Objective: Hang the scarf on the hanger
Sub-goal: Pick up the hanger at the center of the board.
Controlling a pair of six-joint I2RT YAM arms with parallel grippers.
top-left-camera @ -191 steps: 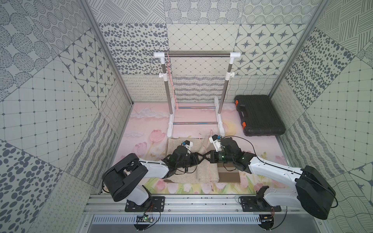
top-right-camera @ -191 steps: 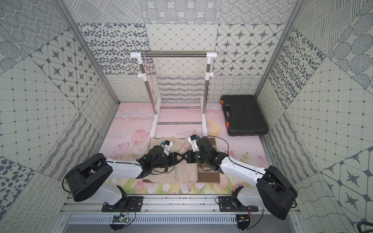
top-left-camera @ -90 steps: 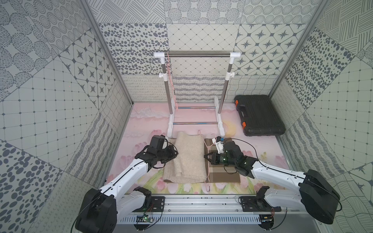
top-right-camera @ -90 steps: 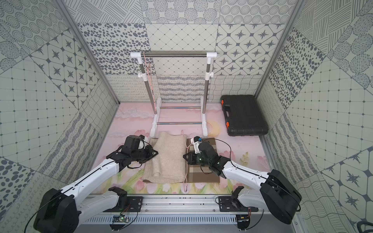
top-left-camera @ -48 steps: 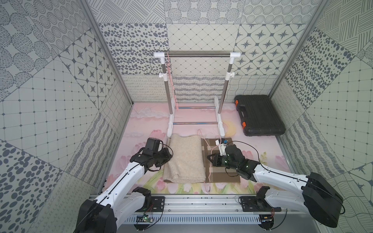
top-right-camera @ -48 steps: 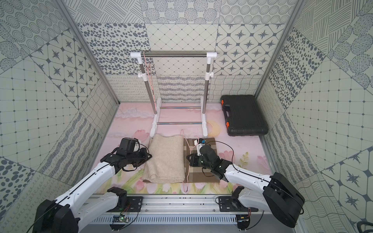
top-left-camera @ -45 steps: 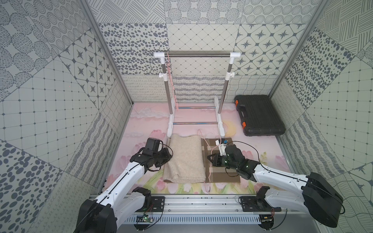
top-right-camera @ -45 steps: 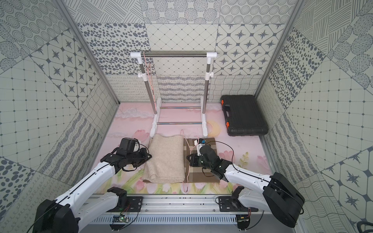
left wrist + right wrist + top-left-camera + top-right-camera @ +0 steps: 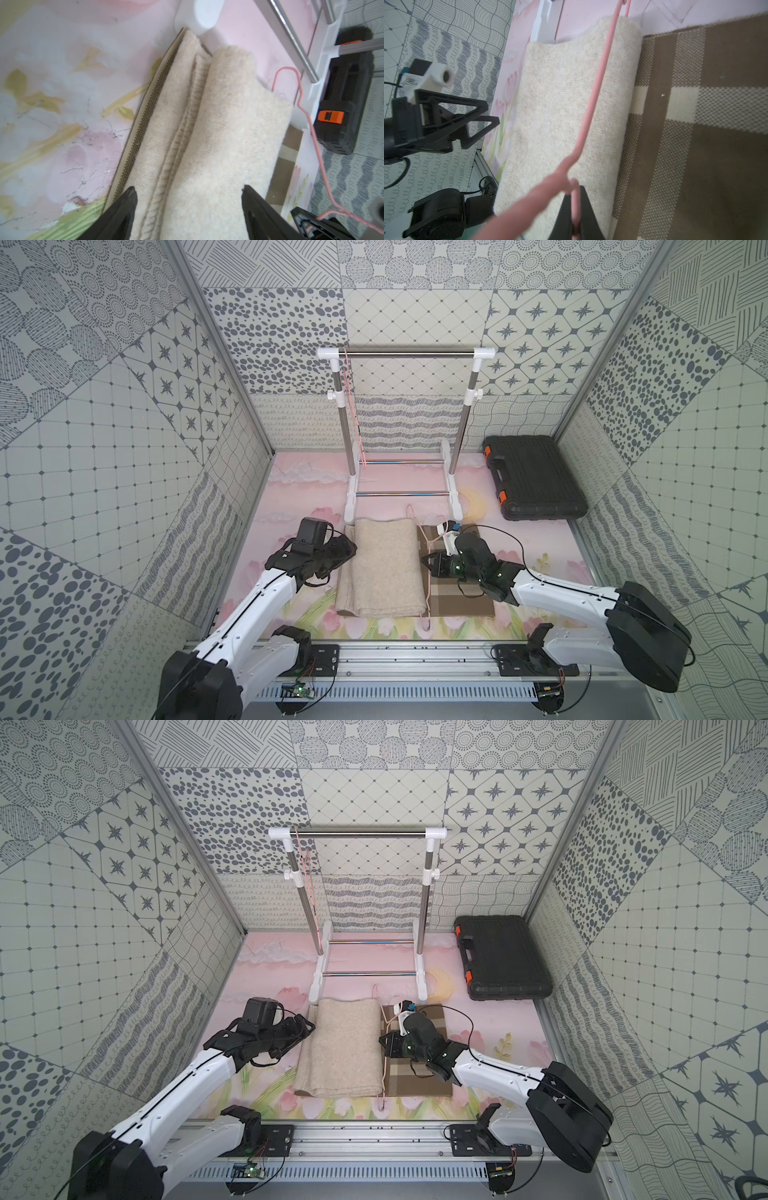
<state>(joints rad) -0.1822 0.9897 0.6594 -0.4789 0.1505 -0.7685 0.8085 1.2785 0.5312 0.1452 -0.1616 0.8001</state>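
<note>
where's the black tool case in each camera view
In a top view: black tool case lies on the floor at the back right, beside the rack.
In a top view: same back-right spot.
Left wrist: beyond the far end of the scarf, orange latch showing.
Right wrist: not in it.
Shared landmark: the scarf's folded beige part, in all four.

The scarf (image 9: 380, 568) lies flat, soft beige part folded over brown checked part. The thin pink hanger (image 9: 593, 97) lies along the fold.
</note>
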